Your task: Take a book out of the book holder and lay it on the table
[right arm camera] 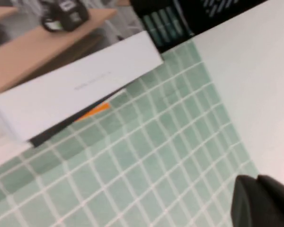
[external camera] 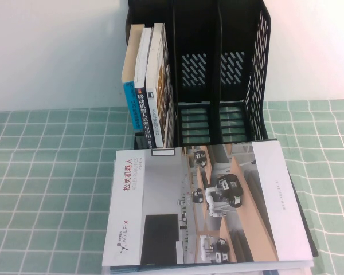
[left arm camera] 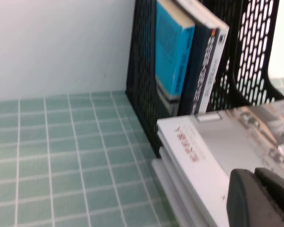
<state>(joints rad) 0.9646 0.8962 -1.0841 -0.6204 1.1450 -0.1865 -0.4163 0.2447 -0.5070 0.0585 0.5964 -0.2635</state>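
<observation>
Left tool [left arm camera: 260, 198] was fully closed, empty, hovering well above the level of the book [external camera: 206, 203]; no contact. Right tool [right arm camera: 265, 203] was closed too, gripping nothing, over bare table [right arm camera: 146, 179], with the book's white edge well apart from it. Book lay flat, cover up, on top of other flat books, directly in front of the book holder [external camera: 218, 74]. Three books [external camera: 146, 80] stood upright in the holder's leftmost compartment beyond the left tool.

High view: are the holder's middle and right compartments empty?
Yes: the holder has books only in its left compartment, while the middle and right ones show bare slotted backs and floors.
</observation>
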